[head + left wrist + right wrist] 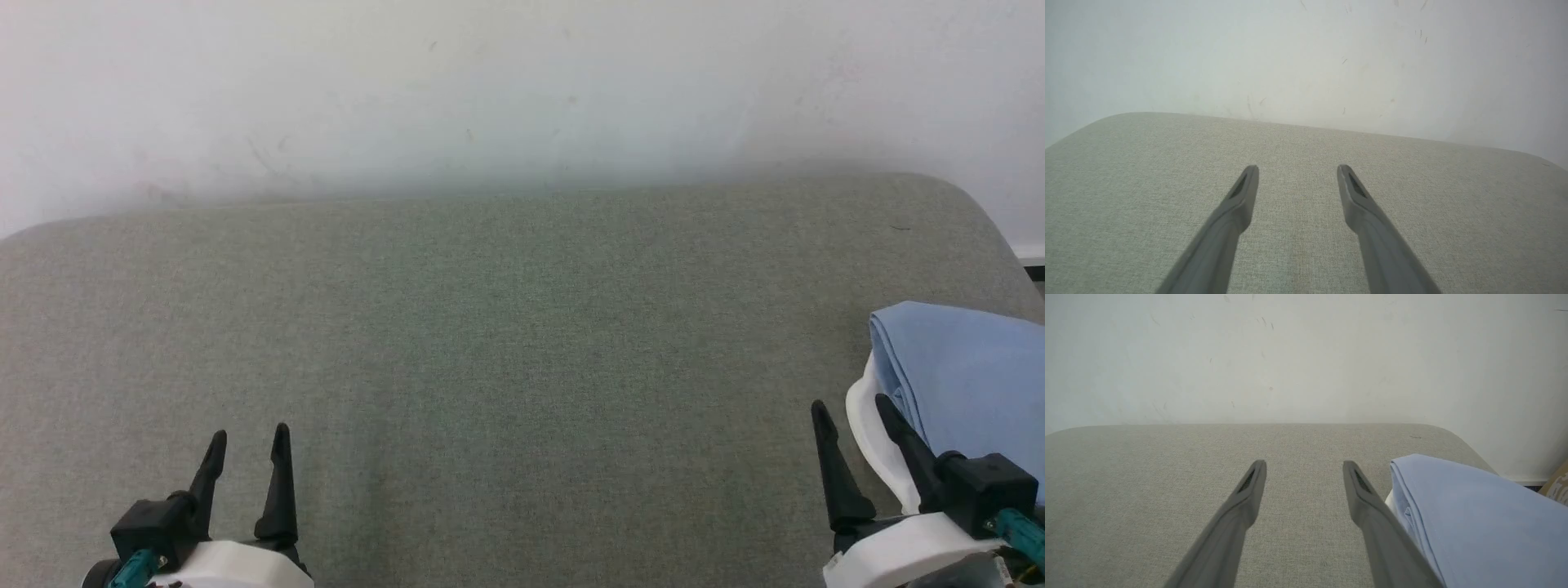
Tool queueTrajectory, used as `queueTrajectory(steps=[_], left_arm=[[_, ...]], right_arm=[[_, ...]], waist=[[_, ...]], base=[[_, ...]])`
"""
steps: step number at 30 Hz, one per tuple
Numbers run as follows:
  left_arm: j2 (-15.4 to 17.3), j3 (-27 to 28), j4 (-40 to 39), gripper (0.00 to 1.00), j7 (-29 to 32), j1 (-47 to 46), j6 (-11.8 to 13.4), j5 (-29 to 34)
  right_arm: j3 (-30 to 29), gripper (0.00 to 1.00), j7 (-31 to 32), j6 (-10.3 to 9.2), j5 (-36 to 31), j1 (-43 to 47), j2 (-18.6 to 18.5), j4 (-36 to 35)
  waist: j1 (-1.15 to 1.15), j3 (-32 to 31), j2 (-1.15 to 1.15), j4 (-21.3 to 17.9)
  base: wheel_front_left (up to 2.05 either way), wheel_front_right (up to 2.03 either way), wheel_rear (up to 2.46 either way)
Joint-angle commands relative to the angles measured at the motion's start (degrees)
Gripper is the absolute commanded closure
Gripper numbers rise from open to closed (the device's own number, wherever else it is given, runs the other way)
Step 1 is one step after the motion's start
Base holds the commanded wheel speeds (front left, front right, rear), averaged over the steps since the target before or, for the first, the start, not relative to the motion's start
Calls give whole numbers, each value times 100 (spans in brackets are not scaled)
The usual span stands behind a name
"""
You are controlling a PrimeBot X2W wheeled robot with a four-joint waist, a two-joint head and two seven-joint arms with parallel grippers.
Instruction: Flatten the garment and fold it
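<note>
The garment (971, 371) is a light blue folded bundle with a white edge, lying at the right side of the grey-green fabric surface (522, 343). In the right wrist view the garment (1474, 522) sits just right of my right fingers. My right gripper (853, 416) is open beside the bundle's left edge, nothing between its fingers; whether the right finger touches the cloth I cannot tell. My left gripper (247, 445) hangs open at the lower left, far from the garment. In the left wrist view the left gripper (1297, 169) points across bare fabric.
A white wall (522, 90) rises directly behind the surface. The surface's rounded right corner (971, 204) and edge lie close beyond the garment. A brownish object (1557, 484) peeks in past that edge.
</note>
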Motion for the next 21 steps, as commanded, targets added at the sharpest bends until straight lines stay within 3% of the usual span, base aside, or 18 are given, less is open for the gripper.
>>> queueTrajectory(steps=[1, 3, 4, 21], left_arm=[[-20, 35, 32, 0, -28, 55, -49, 55], [-25, 31, 56, 0, -28, 48, -65, 59], [-3, 0, 37, 100, 4, -1, -34, 5], [-112, 21, -71, 100, 173, -44, -37, 230]], right_arm=[[32, 0, -18, -4, 32, -19, 13, -10], [52, 0, -31, -4, 44, -39, 13, 12], [48, 100, 0, 0, 21, -1, 0, 16], [75, 100, 17, 0, -59, -97, 0, 78]], waist=[[0, 1, 0, 2], [0, -3, 0, 13], [0, -3, 0, 11], [0, -13, 0, 27]], base=[[0, 0, 0], [0, 0, 0], [0, 0, 0], [0, 0, 0]])
